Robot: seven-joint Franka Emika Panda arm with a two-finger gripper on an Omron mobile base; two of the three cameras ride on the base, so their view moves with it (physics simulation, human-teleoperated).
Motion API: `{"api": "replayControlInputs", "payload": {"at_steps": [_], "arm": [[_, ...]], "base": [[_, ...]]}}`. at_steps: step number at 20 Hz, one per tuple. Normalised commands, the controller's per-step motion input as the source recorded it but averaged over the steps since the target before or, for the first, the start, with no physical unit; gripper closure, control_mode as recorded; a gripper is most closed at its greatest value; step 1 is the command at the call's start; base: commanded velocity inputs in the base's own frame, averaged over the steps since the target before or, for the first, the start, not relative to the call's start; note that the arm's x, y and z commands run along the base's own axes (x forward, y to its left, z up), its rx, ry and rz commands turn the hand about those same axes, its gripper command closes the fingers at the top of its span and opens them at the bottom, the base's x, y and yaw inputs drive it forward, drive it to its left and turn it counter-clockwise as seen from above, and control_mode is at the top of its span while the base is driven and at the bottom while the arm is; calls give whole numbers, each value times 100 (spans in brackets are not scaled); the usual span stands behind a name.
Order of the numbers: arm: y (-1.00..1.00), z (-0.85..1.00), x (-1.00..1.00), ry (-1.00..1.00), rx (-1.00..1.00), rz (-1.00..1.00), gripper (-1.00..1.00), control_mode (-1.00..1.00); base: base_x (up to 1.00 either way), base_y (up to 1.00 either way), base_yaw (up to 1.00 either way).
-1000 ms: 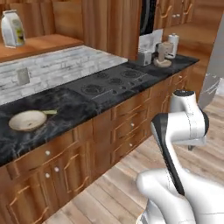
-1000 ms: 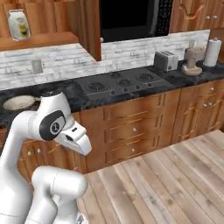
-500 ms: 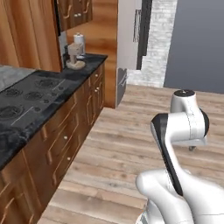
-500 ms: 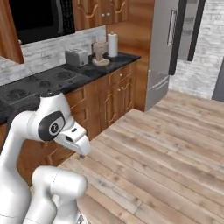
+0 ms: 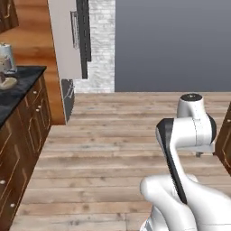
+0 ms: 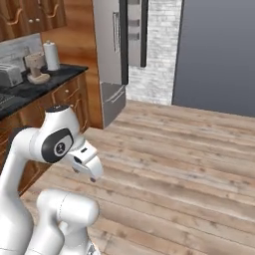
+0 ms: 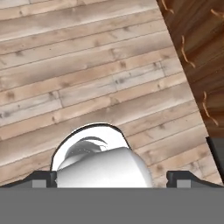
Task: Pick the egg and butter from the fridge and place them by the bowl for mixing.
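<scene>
The fridge [image 5: 67,45] stands tall and grey past the end of the counter, with its doors open and a long bar handle [image 6: 117,32] on the front. The fridge [image 6: 110,60] is well ahead of the robot, across bare floor. My gripper [image 7: 113,177] hangs folded close to the base and points down at the wooden floor. Its fingertips [image 7: 43,178] stand far apart with nothing between them, so it is open. The egg, the butter and the bowl are out of view.
A dark counter [image 6: 45,84] over wooden cabinets runs along the left, with a toaster [image 6: 10,74] and a paper towel roll [image 6: 51,56] on it. Wooden floor [image 6: 189,149] stretches ahead to a grey wall [image 6: 219,55]. Cabinet fronts [image 7: 201,57] are close beside the hand.
The base has turned right, so the whole picture shifted: the stove and the bowl's stretch of counter left the views and the fridge came in. The arm has stayed folded and the gripper open.
</scene>
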Motion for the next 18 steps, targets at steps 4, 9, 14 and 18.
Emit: {"api": "replayControlInputs", "payload": {"at_steps": [4, 9, 14, 18], "arm": [[0, 0, 0, 0, 0, 0, -100, 100], [0, 0, 0, 0, 0, 0, -100, 100], [0, 0, 0, 0, 0, 0, -100, 100], [0, 0, 0, 0, 0, 0, -100, 100]], "base": [[87, -81, -30], [100, -62, -5], [100, -32, 16], [100, -29, 22]]}}
